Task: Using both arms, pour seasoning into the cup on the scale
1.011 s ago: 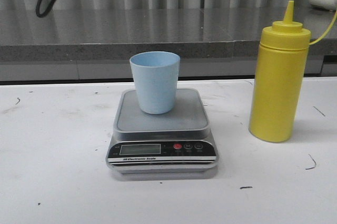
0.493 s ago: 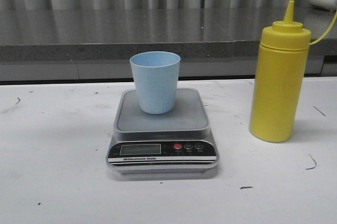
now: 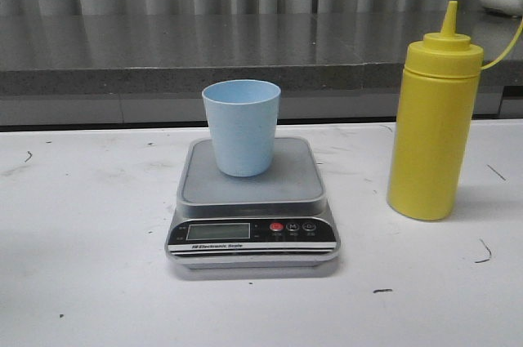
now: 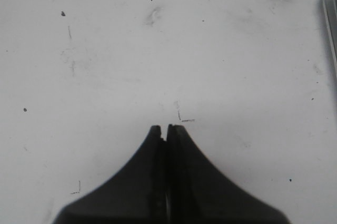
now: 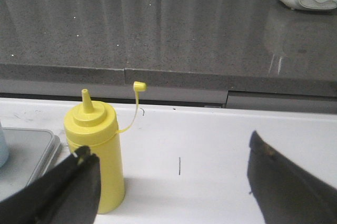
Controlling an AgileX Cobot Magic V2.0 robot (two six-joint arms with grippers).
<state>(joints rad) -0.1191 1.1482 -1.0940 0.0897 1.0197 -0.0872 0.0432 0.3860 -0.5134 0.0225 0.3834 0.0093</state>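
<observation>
White desk (image 3: 90, 282) carrying the task items. Nearest, the scale (image 3: 252, 229), panel facing front; the pale blue cup (image 3: 241, 126) stands upright on its platform. Well to its right, the yellow seasoning bottle (image 3: 433, 118) stands upright on the desk, nozzle uncapped, cap dangling on its tether. Left claw (image 4: 167, 129): clenched, empty, above bare desk beside the scale's edge. Right claw (image 5: 168, 155): released, fingers wide apart, the bottle just beyond one finger (image 5: 68, 184). Behind, a grey counter (image 3: 163, 49).
</observation>
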